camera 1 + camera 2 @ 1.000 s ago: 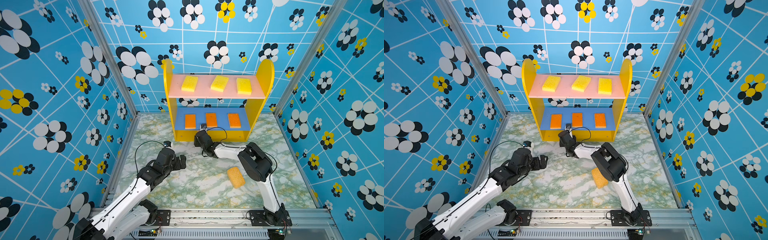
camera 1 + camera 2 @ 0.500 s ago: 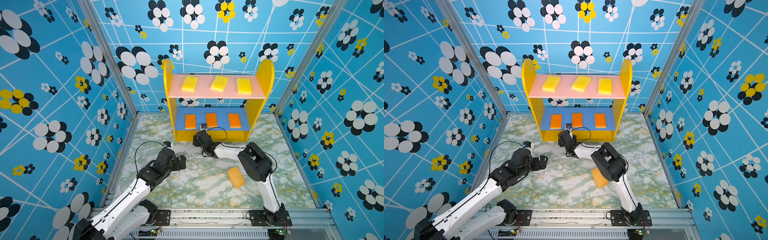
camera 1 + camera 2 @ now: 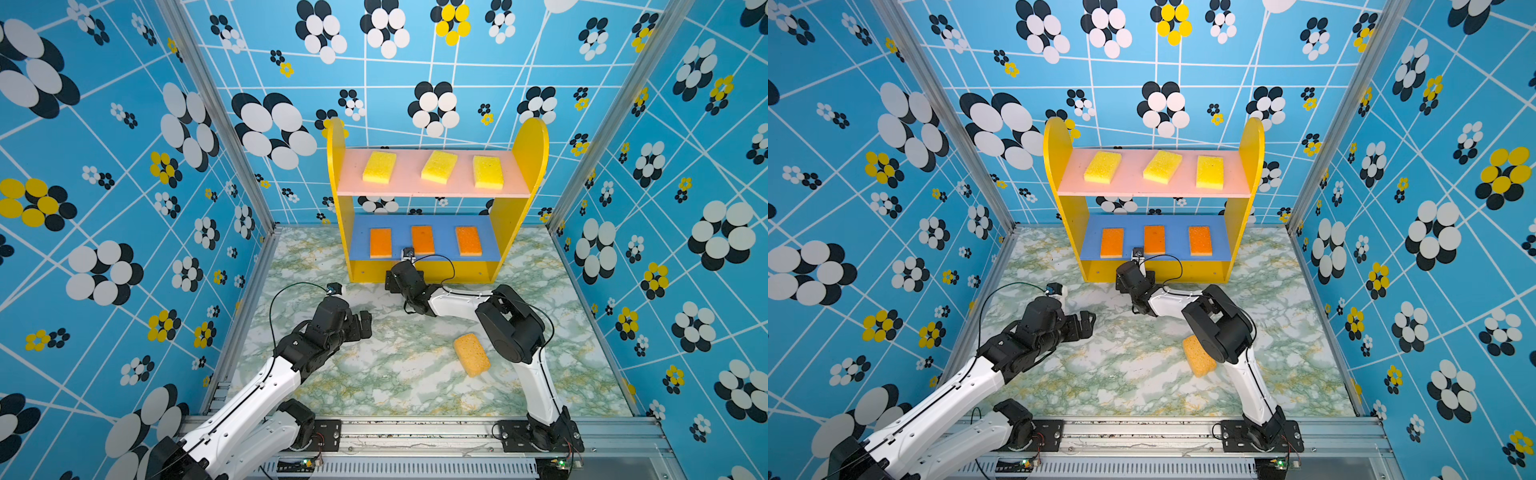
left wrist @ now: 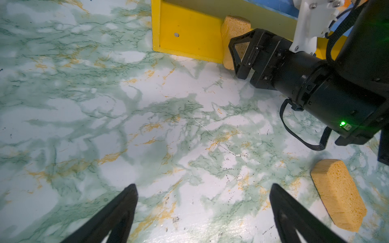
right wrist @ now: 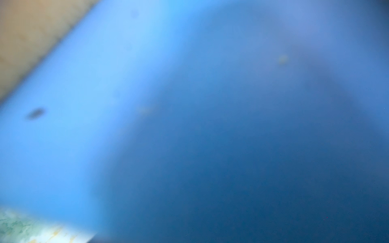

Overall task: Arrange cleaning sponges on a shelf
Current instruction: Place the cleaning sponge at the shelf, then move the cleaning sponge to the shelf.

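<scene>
While left pincer (image 4: 203, 187) gapes empty, right pincer (image 4: 236, 57) against tan sponge (image 4: 233, 23), grip unclear.

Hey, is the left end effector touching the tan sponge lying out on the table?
Apart. The left wrist view shows bare table between the open left end effector and the tan sponge.

Robot test cell in a lab, not a home. A marble-print tabletop (image 3: 386, 374) is boxed in by wall panels (image 3: 124, 166) printed with blue flower pattern, joined by aluminium posts (image 3: 216, 120). Two arms are bolted to an aluminium rail (image 3: 415, 432) at the tabletop's front edge. A toy-like shelf (image 3: 432, 270) is set at its back.
</scene>
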Robot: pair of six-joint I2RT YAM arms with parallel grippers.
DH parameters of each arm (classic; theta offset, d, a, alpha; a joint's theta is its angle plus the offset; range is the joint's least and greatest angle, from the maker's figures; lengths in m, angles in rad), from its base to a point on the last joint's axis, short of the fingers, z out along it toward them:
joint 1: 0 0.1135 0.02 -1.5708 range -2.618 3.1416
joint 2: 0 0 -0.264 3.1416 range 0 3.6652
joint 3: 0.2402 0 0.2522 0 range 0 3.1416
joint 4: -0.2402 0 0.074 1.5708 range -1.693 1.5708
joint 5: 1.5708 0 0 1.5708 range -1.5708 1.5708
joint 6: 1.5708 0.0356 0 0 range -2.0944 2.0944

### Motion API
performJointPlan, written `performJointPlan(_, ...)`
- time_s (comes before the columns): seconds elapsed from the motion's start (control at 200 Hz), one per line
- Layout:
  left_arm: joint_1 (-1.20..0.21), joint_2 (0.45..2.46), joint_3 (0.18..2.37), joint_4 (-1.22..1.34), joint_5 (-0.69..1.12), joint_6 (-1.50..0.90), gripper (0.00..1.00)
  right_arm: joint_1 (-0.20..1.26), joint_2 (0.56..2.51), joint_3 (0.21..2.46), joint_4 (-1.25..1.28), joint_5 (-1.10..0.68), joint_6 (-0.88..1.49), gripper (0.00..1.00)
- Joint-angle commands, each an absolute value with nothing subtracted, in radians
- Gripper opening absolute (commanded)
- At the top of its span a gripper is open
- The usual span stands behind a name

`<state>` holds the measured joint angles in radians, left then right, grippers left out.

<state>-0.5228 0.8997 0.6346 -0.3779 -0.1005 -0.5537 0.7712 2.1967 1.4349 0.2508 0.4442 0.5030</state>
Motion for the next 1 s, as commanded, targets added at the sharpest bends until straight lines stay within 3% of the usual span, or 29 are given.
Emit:
performJointPlan(0.0, -0.511, 0.891, 0.632, -0.393, -0.093, -0.544, 0.99, 0.767, 2.183, 1.387, 0.202, 0.462, 0.5, 0.89)
performJointPlan(0.44, -0.509, 0.897, 0.635, -0.387, -0.091, -0.543, 0.99, 0.767, 2.028, 1.263, 0.228, 0.419, 0.422, 0.92)
performJointPlan(0.995, -0.508, 0.906, 0.632, -0.374, -0.084, -0.546, 0.99, 0.766, 2.001, 1.214, 0.179, 0.393, 0.4, 0.92)
